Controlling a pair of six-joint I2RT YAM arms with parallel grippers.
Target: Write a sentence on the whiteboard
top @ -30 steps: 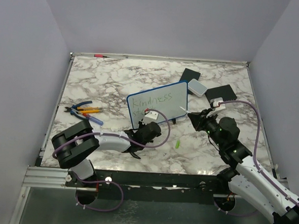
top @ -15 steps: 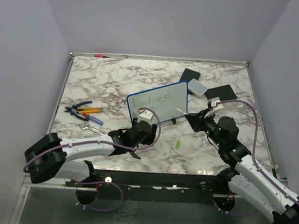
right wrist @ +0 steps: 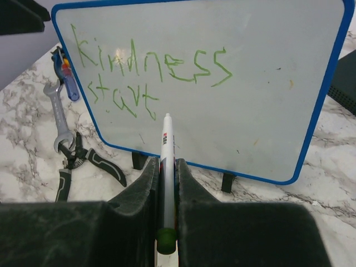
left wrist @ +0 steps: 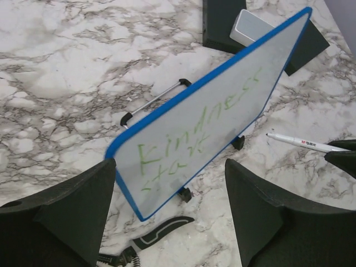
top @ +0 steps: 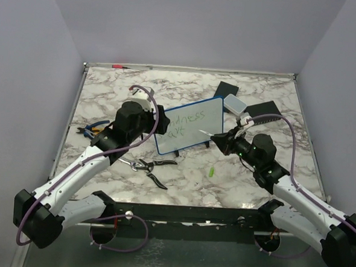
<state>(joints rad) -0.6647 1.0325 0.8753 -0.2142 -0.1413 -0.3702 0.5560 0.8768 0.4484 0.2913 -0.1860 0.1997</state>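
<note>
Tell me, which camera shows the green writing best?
Right wrist view: the writing faces it squarely and looks large, reading "Kindness start". Left wrist shows it slanted; top view shows it tiny, partly behind the left arm.

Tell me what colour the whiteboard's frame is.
Blue. The whiteboard frame shows best in the right wrist view.

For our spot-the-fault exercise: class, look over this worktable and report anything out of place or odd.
A small green piece, probably the cap of the marker, lies loose on the marble table in front of the whiteboard. The whiteboard stands askew to the table's edges. Nothing looks spilled or broken.
</note>
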